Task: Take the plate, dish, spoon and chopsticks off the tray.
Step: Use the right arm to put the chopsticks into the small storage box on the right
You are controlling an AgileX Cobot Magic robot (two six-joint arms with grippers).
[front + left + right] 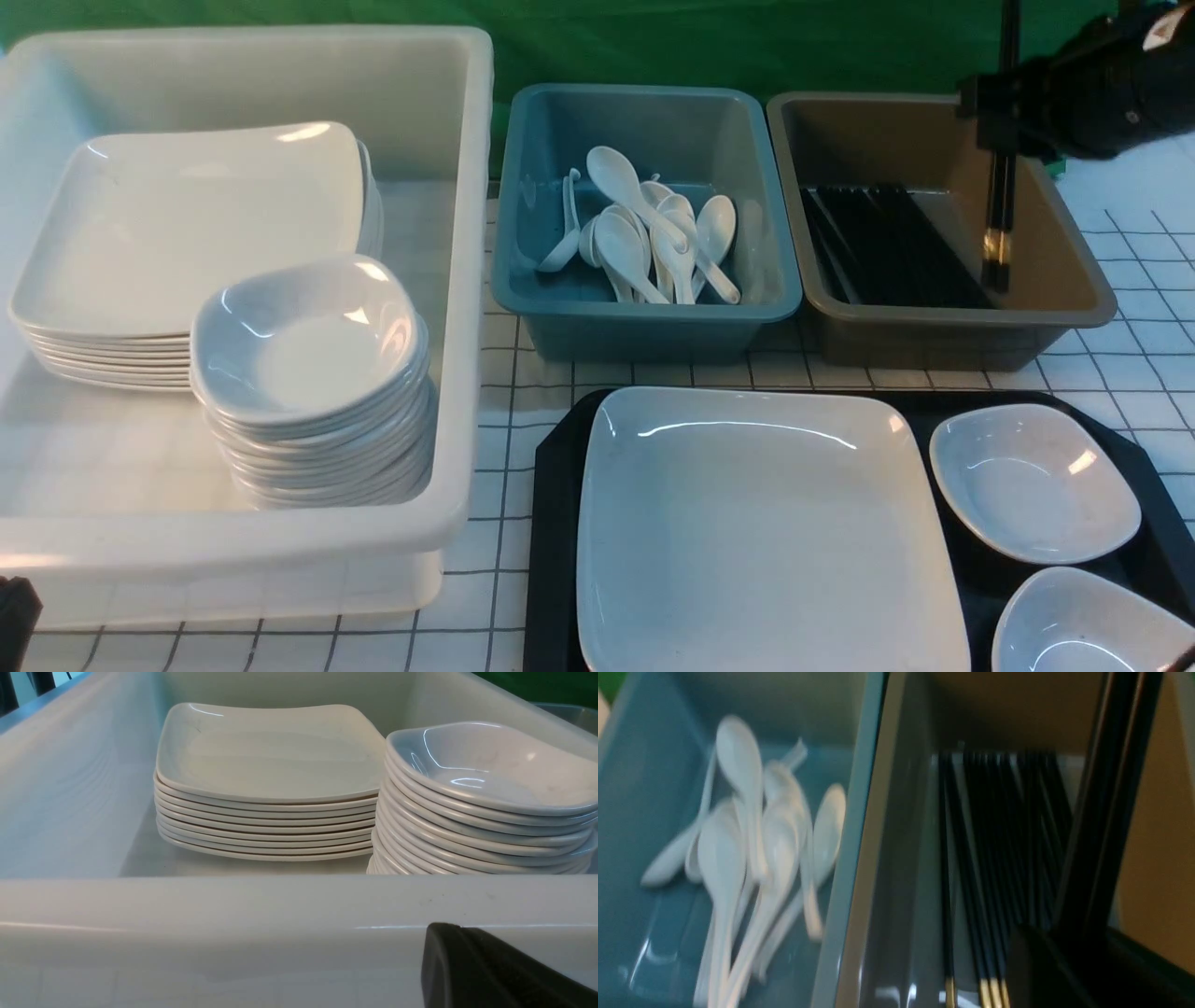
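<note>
Front view: right claw [997, 121] grips chopsticks [1000, 210] over brown bin [934, 322], upper right
Left claw [448, 952]: closed
Remaining: plate [766, 532], 2 dishes [1034, 481] on tray [551, 523]

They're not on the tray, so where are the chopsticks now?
In the front view, far right: the chopsticks hang upright in the jaws of the right arm, over the brown bin.

Right gripper [1001, 117] high at far right, clamped on upright chopsticks [999, 219]; left gripper [15, 609] low, closed.
</note>
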